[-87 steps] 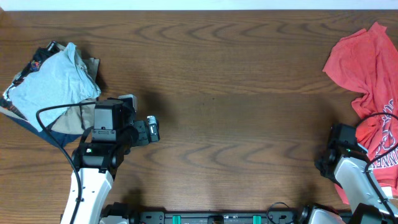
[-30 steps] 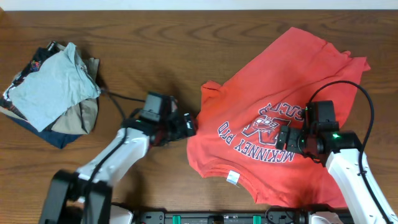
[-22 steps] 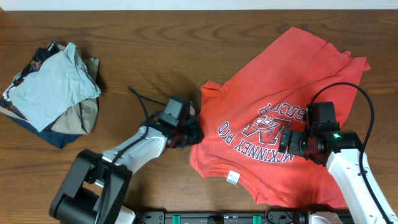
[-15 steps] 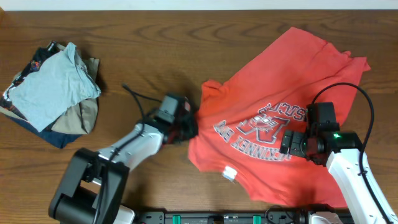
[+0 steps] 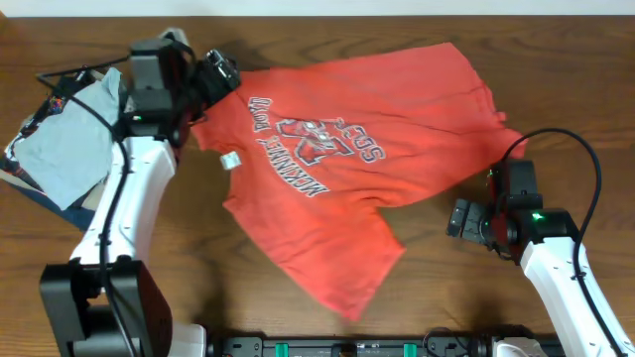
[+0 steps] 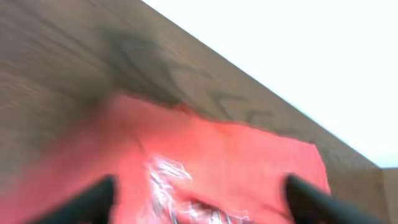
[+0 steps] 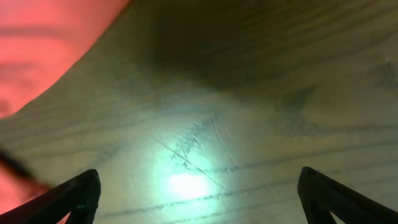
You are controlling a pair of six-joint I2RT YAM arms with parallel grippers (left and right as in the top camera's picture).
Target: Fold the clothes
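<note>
Shirt [image 5: 337, 169] spread askew across mid-table [image 5: 466, 307]; both jaws open, nothing held.
Near: the shirt's front flap lies rumpled, so a fold begun now would likely set crooked; right jaws stand wide over bare wood just right of the shirt, and closing there would catch nothing; far: left jaws stand wide at the shirt's far-left edge, near the pile [image 5: 69, 149], and a loose reach could snag that instead; overhead alone gives the whole lie of shirt and pile; left wrist, blurred, alone shows cloth lying ungripped between its tips; right wrist alone shows wood beneath, with the shirt only in the upper-left and lower-left corners.
</note>
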